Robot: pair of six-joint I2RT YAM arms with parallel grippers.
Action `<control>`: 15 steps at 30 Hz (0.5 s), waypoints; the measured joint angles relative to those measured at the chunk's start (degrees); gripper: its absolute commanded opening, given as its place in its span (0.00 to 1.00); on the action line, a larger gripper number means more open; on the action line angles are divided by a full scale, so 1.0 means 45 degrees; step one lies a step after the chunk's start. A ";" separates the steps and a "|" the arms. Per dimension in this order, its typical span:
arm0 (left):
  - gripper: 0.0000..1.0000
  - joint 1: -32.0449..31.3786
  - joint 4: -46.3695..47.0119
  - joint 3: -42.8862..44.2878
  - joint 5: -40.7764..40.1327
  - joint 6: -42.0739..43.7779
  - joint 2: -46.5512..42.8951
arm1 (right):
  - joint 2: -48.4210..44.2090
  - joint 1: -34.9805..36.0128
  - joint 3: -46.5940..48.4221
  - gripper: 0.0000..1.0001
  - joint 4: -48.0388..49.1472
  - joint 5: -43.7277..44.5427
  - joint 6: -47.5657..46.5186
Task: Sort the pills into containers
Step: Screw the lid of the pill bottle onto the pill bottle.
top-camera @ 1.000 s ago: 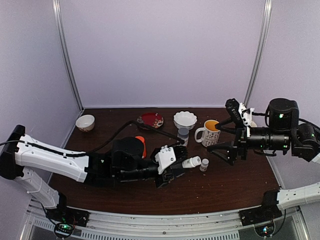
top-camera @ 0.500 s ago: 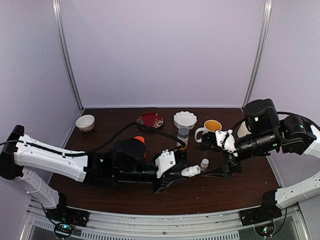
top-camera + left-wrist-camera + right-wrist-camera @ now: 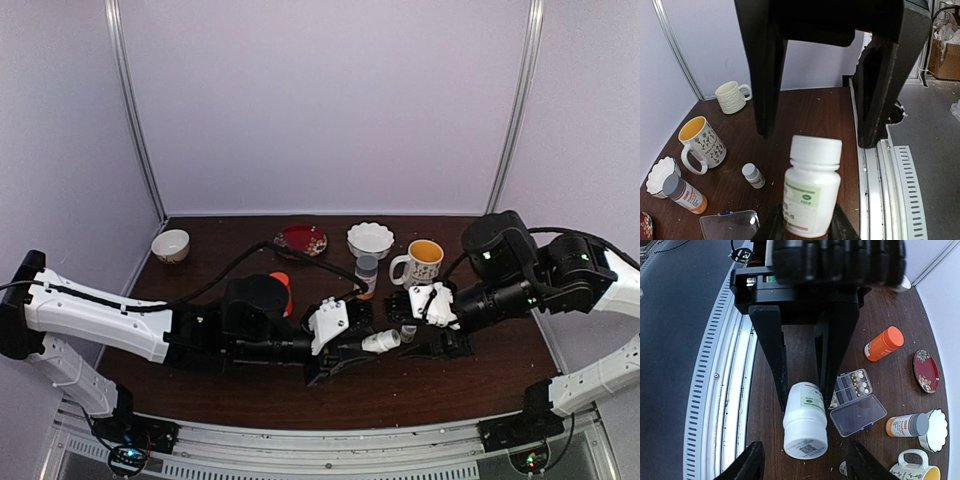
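My left gripper (image 3: 366, 345) is shut on a white pill bottle (image 3: 381, 341), held on its side above the table with the cap toward the right arm. The bottle also shows in the left wrist view (image 3: 812, 190) and the right wrist view (image 3: 805, 420). My right gripper (image 3: 418, 325) is open, its fingers (image 3: 754, 462) wide on either side of the cap without touching it. The clear pill box (image 3: 858, 415) lies open beside the bottle, with pale pills (image 3: 860, 382) in several cells. Its lid shows in the left wrist view (image 3: 730, 226).
A small white bottle (image 3: 408, 331) stands near the right gripper. A grey-capped orange-label bottle (image 3: 367, 272), an orange-red bottle (image 3: 282, 290), a patterned mug (image 3: 420, 263), a white scalloped bowl (image 3: 370, 238), a red plate (image 3: 301, 240) and a small bowl (image 3: 170, 245) sit behind.
My right arm has swung down and left from beside the mug, and its open fingers now flank the bottle's cap. My left gripper has kept the bottle, shifting slightly.
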 measured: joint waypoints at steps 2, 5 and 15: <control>0.00 0.0000 0.0010 0.0000 0.0029 0.0000 0.0000 | 0.0058 0.0165 0.0000 0.52 0.0000 0.0180 -0.0068; 0.00 0.0000 0.0010 0.0000 0.0058 0.0000 0.0000 | 0.0141 0.0350 0.0000 0.47 0.0005 0.0457 -0.0126; 0.00 0.0000 0.0000 0.0000 0.0131 0.0005 0.0000 | 0.0155 0.0583 -0.0005 0.31 0.0117 0.0933 0.0029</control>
